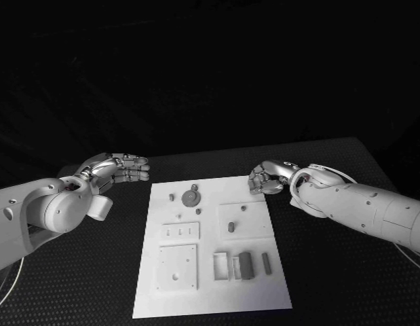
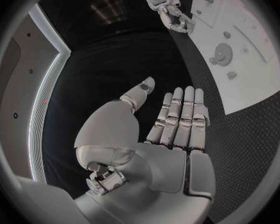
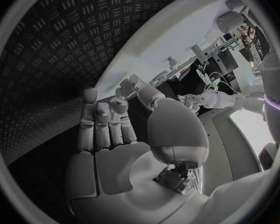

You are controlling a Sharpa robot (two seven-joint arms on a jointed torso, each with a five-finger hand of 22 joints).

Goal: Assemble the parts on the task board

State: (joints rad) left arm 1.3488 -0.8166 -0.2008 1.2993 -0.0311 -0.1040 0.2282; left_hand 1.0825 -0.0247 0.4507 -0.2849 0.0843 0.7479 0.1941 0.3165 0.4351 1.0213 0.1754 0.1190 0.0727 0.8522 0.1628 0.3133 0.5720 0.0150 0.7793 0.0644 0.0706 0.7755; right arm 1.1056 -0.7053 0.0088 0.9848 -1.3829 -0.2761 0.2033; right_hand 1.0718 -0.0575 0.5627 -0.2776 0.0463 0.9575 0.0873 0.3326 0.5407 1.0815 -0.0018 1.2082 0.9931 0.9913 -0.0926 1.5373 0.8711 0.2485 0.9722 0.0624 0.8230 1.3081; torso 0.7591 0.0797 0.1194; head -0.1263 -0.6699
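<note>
Left hand (image 1: 120, 168) and right hand (image 1: 271, 176) empty, right fingers curled, flanking task board (image 1: 258, 285) far edge

Head cam sits up high looking down the black table (image 1: 347, 272), with the task board (image 1: 213, 248) dead centre. Each wrist cam rides close behind its own palm, fisheye, facing along the fingers. All three views share the task board and table.

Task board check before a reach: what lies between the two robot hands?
In the head view, the task board's far edge lies between the left robot hand and right robot hand.
</note>
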